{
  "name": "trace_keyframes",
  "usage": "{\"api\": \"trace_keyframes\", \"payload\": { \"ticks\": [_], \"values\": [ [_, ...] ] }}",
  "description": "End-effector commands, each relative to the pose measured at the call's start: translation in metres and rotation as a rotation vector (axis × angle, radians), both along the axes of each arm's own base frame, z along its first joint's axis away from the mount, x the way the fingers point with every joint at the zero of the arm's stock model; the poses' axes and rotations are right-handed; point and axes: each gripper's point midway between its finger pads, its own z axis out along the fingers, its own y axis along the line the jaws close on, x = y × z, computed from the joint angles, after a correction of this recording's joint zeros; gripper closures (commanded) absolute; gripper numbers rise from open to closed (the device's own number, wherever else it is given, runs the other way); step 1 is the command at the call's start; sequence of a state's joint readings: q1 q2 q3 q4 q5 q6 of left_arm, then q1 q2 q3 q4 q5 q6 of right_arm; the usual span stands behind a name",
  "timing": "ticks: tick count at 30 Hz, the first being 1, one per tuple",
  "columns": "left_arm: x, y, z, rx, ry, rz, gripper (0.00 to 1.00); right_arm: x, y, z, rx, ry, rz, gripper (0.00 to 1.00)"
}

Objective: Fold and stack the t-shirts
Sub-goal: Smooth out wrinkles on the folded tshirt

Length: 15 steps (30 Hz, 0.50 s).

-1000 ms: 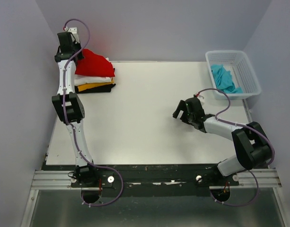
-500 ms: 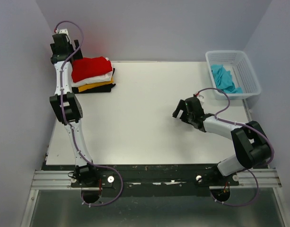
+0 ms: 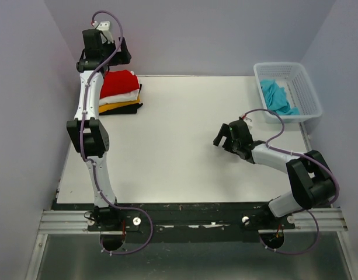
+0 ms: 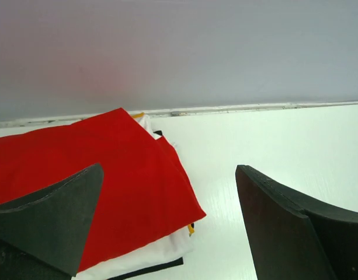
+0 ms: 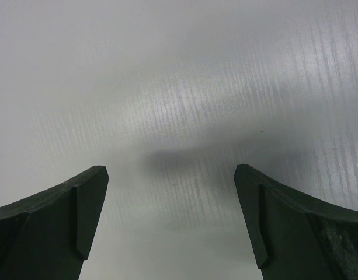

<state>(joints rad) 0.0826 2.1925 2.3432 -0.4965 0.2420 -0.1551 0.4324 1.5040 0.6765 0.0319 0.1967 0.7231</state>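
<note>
A folded red t-shirt lies flat on top of a stack at the table's far left corner. Under it are a white one, a yellow-orange one and a black one. My left gripper hangs open above the stack's back right corner, holding nothing and clear of the cloth. A crumpled turquoise t-shirt lies in the basket. My right gripper is open low over bare table, right of the middle.
The white lattice basket stands at the far right corner of the white table. Walls close in the back and both sides; the stack sits close to the back wall. My left arm stretches along the table's left edge.
My left gripper opened and let go of the red t-shirt, which now lies flat on the stack. That gripper then rose and shifted right. The right arm has not moved.
</note>
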Motion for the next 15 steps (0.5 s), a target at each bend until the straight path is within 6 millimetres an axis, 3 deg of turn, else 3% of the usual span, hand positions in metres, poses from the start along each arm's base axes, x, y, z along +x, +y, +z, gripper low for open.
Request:
{"api": "trace_keyframes", "payload": {
  "ticks": [1,4,9,15],
  "values": [
    [0.008,-0.001,-0.049,-0.073,0.118,-0.053,0.01,-0.027,-0.011,-0.026,-0.049,0.11,0.012,0.0],
    [0.003,-0.001,-0.08,-0.069,0.194,-0.061,0.01,-0.027,-0.009,-0.028,-0.042,0.111,0.019,0.0],
    [-0.019,-0.026,-0.122,-0.139,0.332,-0.223,0.02,-0.027,-0.003,-0.033,-0.03,0.134,0.041,0.0],
    [-0.056,-0.026,-0.147,-0.049,0.439,-0.319,0.02,-0.028,0.0,-0.029,-0.006,0.119,0.055,0.0]
  ]
}}
